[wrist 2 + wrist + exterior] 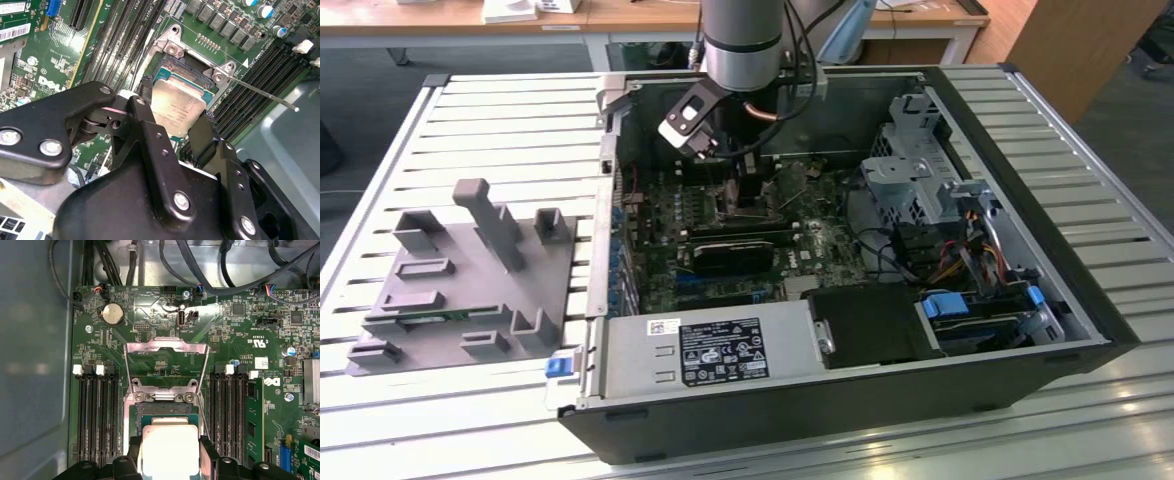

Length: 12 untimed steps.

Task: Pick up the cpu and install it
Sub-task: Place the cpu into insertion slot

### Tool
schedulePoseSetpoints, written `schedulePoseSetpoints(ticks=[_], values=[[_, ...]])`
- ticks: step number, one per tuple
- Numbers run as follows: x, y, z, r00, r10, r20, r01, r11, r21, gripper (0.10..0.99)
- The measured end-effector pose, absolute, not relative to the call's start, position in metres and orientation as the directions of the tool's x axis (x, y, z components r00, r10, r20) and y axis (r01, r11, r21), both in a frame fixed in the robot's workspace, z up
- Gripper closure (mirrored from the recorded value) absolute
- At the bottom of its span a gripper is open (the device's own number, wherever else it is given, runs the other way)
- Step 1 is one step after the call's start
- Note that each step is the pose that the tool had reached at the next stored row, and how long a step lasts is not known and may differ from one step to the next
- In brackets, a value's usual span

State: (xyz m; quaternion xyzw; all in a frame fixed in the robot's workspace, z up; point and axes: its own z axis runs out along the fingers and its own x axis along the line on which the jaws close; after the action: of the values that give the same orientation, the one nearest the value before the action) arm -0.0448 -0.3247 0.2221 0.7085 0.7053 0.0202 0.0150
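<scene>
A slatted metal table carries one open computer case, lying on its side towards the exterior view's right. One grey plastic fixture sits on the exterior view's left, well apart from the arm. The single arm reaches down into the far half of the case. The arm's own wrist hides the fingertips in that view. Inside the case, one power supply lies along the near wall and a drive cage stands at the far right. The green motherboard covers the case floor.

The gripper has two black fingers, and they are clamped on opposite edges of the cpu. The cpu hangs directly over the socket, its silvery top facing up. I cannot tell whether it is seated or just above the socket, since the chip covers most of the socket. In the first wrist view the picture's edge cuts off part of the chip. One metal load plate stands swung open beside the socket. One thin retention lever sticks out past it. Black memory slots run in two groups, one on each side of the socket. One round coin battery sits beyond the plate.
</scene>
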Motion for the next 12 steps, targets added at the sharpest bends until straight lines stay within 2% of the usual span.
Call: schedulePoseSetpoints(ticks=[12], values=[[-0.0448, -0.3246, 0.2186, 0.004, 1.0, 0.008, 0.999, -0.005, 0.05, 0.545]])
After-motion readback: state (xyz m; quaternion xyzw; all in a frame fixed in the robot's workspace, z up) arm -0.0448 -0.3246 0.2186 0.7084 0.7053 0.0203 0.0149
